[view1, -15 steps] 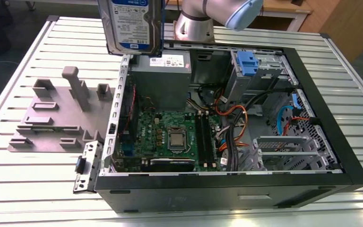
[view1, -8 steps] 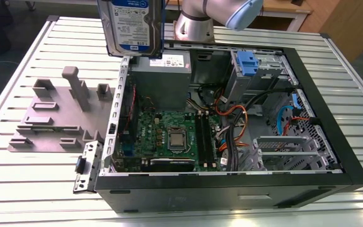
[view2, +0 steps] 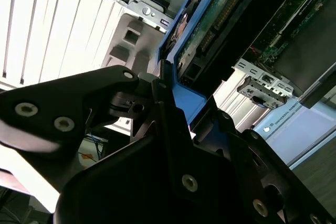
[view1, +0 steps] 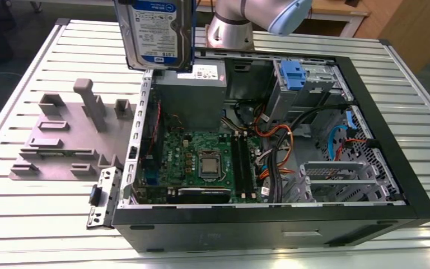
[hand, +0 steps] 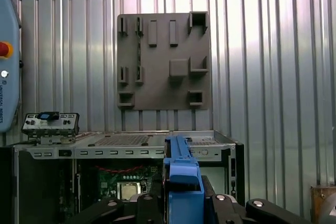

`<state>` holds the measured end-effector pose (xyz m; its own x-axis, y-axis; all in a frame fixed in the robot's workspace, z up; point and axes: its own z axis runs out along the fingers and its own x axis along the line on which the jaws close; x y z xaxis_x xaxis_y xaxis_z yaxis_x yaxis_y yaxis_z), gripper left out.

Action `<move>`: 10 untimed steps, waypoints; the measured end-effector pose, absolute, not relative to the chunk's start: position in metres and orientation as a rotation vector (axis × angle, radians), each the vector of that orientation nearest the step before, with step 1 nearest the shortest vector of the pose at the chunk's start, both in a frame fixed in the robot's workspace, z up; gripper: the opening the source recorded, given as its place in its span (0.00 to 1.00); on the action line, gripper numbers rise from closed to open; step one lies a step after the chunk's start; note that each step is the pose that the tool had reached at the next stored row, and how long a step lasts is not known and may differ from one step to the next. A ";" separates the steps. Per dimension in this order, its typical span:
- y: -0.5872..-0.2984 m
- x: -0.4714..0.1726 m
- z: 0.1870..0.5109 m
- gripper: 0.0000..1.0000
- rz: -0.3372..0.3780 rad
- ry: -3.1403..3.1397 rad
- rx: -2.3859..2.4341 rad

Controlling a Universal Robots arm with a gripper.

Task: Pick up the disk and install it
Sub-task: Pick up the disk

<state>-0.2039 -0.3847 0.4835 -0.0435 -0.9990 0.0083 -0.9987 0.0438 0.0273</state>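
The disk (view1: 155,33) hangs upright above the back left corner of the open computer case (view1: 379,117), its white-and-blue label facing the exterior camera. Its blue bracket (view2: 186,95) and green circuit-board side (view2: 210,30) appear in the second wrist view. In the first wrist view the bracket's edge (hand: 181,174) stands between the black fingers (hand: 231,205). My gripper (view2: 173,114) is shut on the disk by its bracket, high above the case.
Inside the case lie the motherboard (view1: 200,157), a grey power-supply box (view1: 192,95), a drive bay with a blue clip (view1: 293,75) and a metal drive cage (view1: 335,179). A grey fixture plate (view1: 65,134) sits on the slatted table at the exterior view's left.
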 end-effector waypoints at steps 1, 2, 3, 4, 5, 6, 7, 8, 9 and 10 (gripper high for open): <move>-0.385 -0.202 0.483 0.36 -0.022 -2.252 2.155; -0.386 -0.199 0.483 0.36 -0.022 -2.251 2.155; -0.386 -0.196 0.483 0.36 -0.022 -2.251 2.155; -0.386 -0.191 0.483 0.36 -0.022 -2.251 2.155; -0.386 -0.187 0.483 0.36 -0.022 -2.251 2.155; -0.386 -0.183 0.483 0.36 -0.022 -2.251 2.155; -0.386 -0.178 0.483 0.36 -0.022 -2.251 2.155; -0.386 -0.173 0.483 0.36 -0.022 -2.251 2.155; -0.386 -0.169 0.483 0.36 -0.022 -2.251 2.155; -0.386 -0.166 0.483 0.36 -0.022 -2.251 2.155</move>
